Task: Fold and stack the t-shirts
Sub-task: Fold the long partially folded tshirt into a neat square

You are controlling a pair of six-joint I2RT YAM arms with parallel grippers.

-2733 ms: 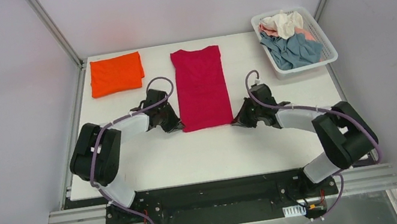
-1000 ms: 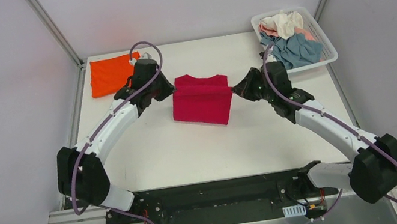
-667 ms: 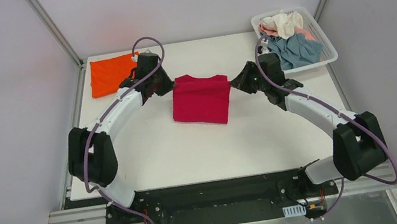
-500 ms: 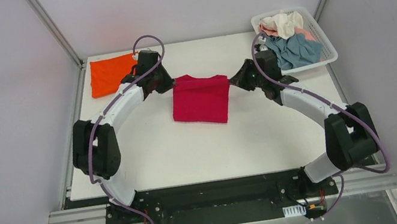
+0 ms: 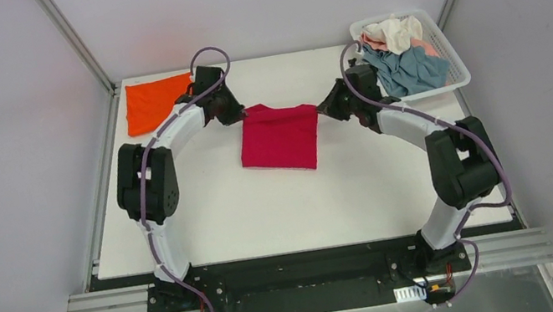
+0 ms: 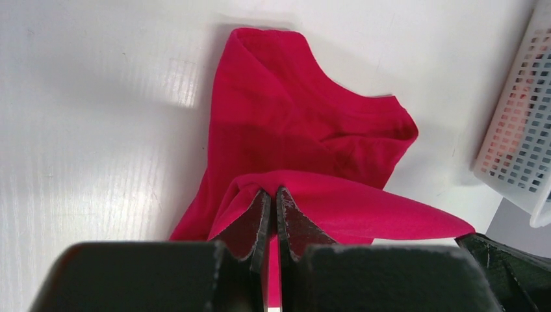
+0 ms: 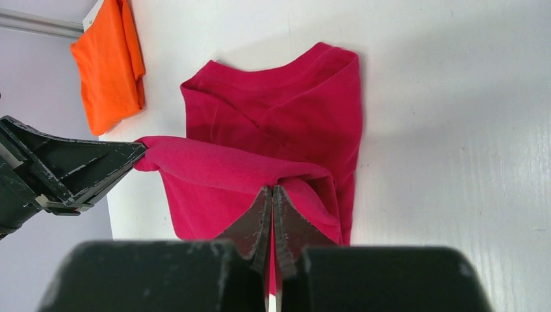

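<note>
White table (image 5: 281, 206) carries one basket (image 5: 458, 68) of loose shirts (image 5: 411, 70), one folded orange t-shirt (image 5: 154, 104) far left, and one crimson t-shirt (image 5: 281, 140) centred. Left gripper (image 5: 242, 113) and right gripper (image 5: 321, 110) each clamp its lifted near edge, carried farther back than a second ago.

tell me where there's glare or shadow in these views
Left wrist: a bright sheen on the table beside the red t-shirt, whose raised edge shades the layer below. Right wrist: the same inner shadow, streaky glare at right. Top external: even, sharp light.
</note>
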